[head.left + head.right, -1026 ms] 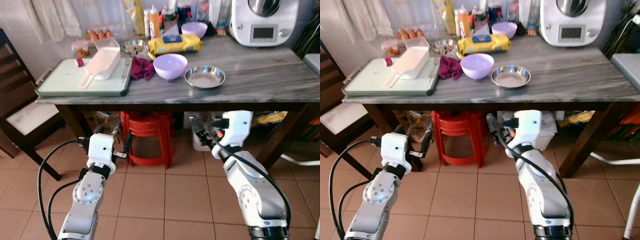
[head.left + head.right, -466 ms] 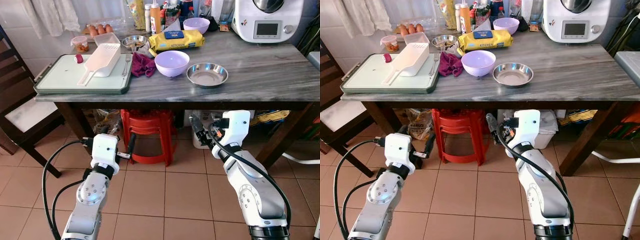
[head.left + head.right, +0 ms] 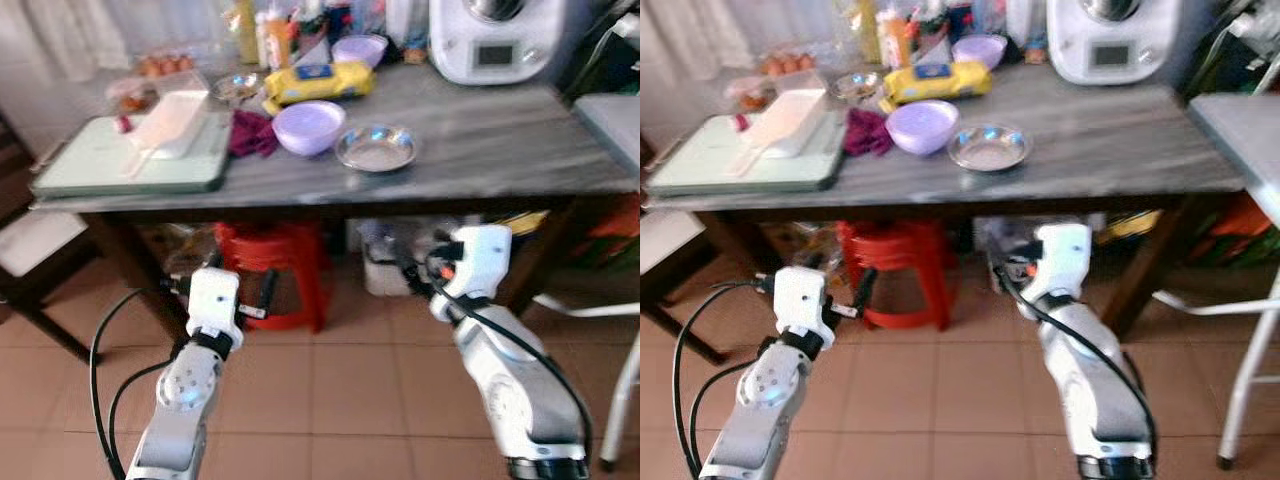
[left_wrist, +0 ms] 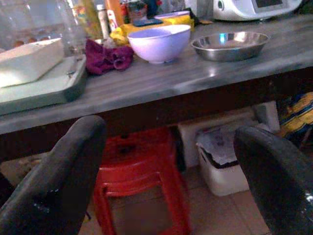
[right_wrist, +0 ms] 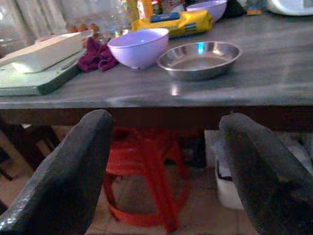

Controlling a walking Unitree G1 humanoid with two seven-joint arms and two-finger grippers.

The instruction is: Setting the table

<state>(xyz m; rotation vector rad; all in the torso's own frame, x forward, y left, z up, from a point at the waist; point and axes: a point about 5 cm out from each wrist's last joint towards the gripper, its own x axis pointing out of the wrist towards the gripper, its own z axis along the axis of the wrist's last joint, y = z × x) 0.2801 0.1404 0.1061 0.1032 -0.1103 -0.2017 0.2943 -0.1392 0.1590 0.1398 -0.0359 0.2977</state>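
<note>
Steel dish [image 3: 375, 148] sits near the table's front edge, approx mid-table, just right of the lilac bowl [image 3: 308, 126]; the two are close, can't tell if touching. A 2nd lilac bowl [image 3: 359, 48] stands far back among bottles, w/ a yellow pack [image 3: 312, 82] between it and the front bowl. Left of the front bowl lies a maroon cloth [image 3: 251, 134], then a green tray [image 3: 120, 167] carrying a white scoop-like container [image 3: 168, 122]. White appliance [image 3: 490, 38] occupies the far right corner. Right half of the grey table [image 3: 500, 150] is bare, prob. where places get laid.

Under the table: red stool [image 3: 270, 260], white bin [image 4: 222, 164]. Dark chair at far left, pale table at right edge.

Left gripper [image 3: 262, 295] and right gripper [image 3: 415, 272] both hang just above tabletop height, in front of the table, holding nothing. Wrist views show each claw's fingers [image 4: 58, 181] [image 5: 63, 169] spread wide, dish and bowl framed between them.

Step, as I judge it: approach, no pick begun. Head views are blurred, so robot is likely moving. Next needs the body squared to the table and an arm moved over the edge before reaching for dish or bowl. Dish is shallow w/ a thin rim, so grip likely has to take the rim.
</note>
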